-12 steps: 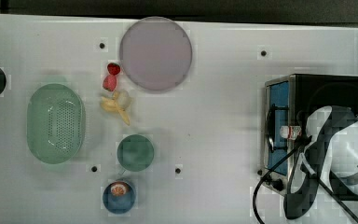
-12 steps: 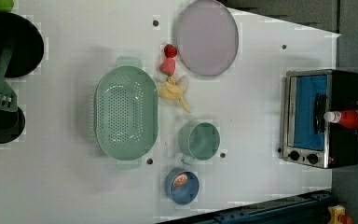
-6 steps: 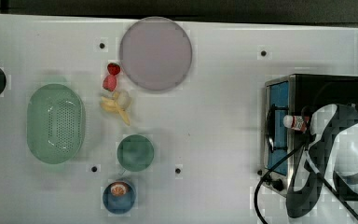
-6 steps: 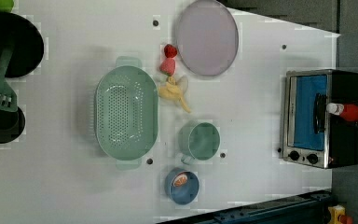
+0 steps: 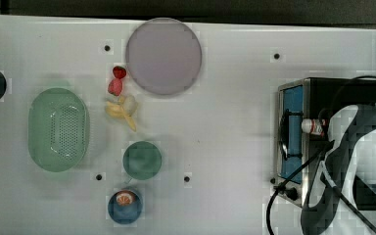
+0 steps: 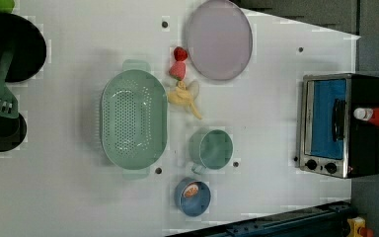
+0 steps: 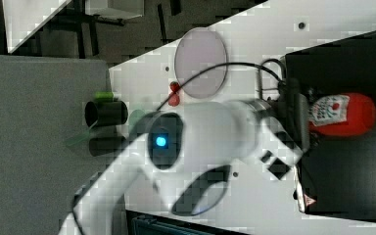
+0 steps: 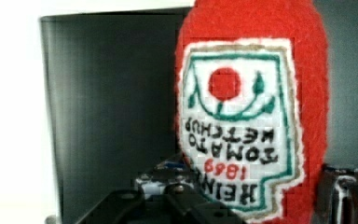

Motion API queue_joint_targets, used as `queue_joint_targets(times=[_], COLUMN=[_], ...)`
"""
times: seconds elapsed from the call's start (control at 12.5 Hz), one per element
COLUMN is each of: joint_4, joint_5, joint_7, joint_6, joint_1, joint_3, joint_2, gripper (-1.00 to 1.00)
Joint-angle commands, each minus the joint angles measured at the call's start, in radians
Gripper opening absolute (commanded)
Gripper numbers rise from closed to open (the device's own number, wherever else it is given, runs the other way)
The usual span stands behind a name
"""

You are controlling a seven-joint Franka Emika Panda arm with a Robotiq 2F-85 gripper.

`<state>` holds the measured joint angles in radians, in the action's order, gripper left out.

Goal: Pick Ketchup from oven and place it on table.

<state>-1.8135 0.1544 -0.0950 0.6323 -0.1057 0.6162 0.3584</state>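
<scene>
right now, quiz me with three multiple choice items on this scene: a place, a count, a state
1. Where is the ketchup?
A in the colander
B at the oven's black top
C in the green mug

2. How many strawberries lie beside the lilac plate?
A one
B two
C four

3. The oven door is
A shut
B swung wide open
C taken off

Key: B, the left view shows the bottle against the black top; B, two red berries lie together; A, glass and handle sit flush in the frame.
</scene>
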Motion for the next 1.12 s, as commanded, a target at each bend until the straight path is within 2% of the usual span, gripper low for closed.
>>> queue_joint_targets(times=[0.08, 0.32, 0.48, 0.8, 1.12], joint_4=[0.172, 0.281, 0.321, 0.318, 0.229], joint_5=[-0.034, -0.086, -0.121, -0.122, -0.123], joint_7=[0.032, 0.032, 0.032, 0.032, 0.031], joint_6=[-0.124, -0.388, -0.505, -0.599, -0.593], joint_1=[0.067, 0.118, 0.158, 0.224, 0.255], joint_3=[-0.009, -0.025, -0.073, -0.246, -0.409], joint_2=[-0.132, -0.176, -0.202, -0.226, -0.225], gripper=[0.27, 0.27, 0.27, 0.27, 0.27])
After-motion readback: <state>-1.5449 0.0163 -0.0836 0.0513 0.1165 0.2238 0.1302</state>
